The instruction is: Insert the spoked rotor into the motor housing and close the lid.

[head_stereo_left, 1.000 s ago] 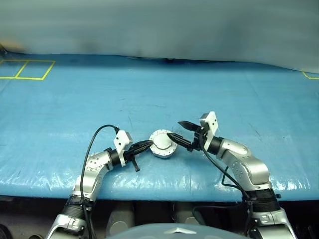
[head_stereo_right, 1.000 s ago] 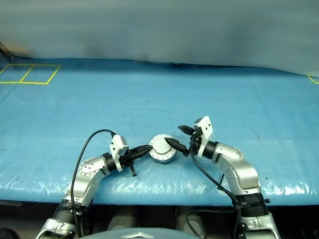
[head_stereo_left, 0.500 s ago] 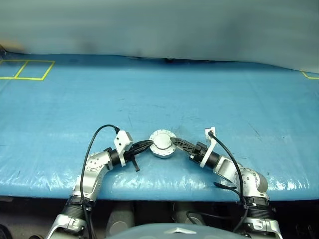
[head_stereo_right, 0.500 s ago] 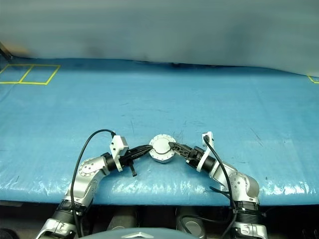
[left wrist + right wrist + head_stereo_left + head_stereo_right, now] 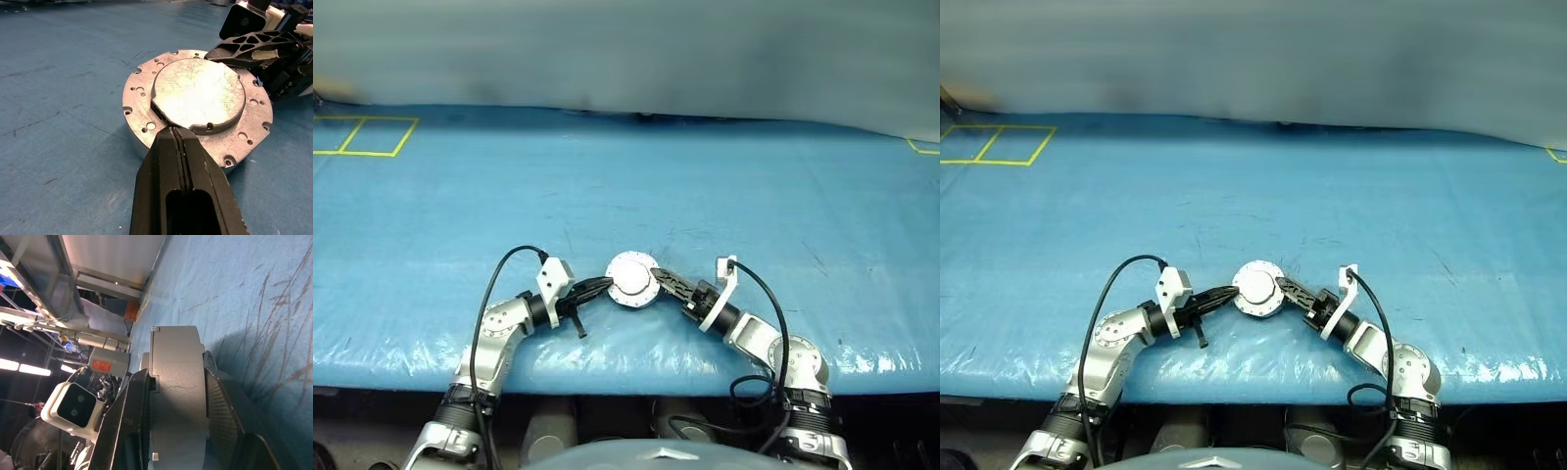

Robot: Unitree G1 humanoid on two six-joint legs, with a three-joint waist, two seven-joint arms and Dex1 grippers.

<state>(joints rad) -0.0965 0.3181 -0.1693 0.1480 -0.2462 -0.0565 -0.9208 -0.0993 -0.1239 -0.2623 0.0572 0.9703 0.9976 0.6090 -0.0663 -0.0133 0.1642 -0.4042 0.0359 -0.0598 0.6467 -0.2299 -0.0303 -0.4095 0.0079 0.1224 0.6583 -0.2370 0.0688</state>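
The motor housing [image 5: 631,279] is a squat grey metal puck near the table's front edge, with the lid [image 5: 200,93] lying flat and closed on top. The spoked rotor is hidden. My left gripper [image 5: 605,285] is shut, with its tips [image 5: 175,132] against the housing's left rim. My right gripper [image 5: 654,275] comes in from the right, rolled onto its side. In the right wrist view its two fingers press on the housing's [image 5: 176,382] flat faces. One finger [image 5: 244,49] lies across the lid's top.
A blue wrinkled tarp [image 5: 705,196] covers the whole table. Its front edge [image 5: 626,364] runs just below both arms. Yellow tape squares [image 5: 362,135] mark the far left corner. A grey wall stands behind the table.
My right arm has dropped and rolled. Its fingers, wide open beside the housing before, have come together over the housing. The left arm has kept still.
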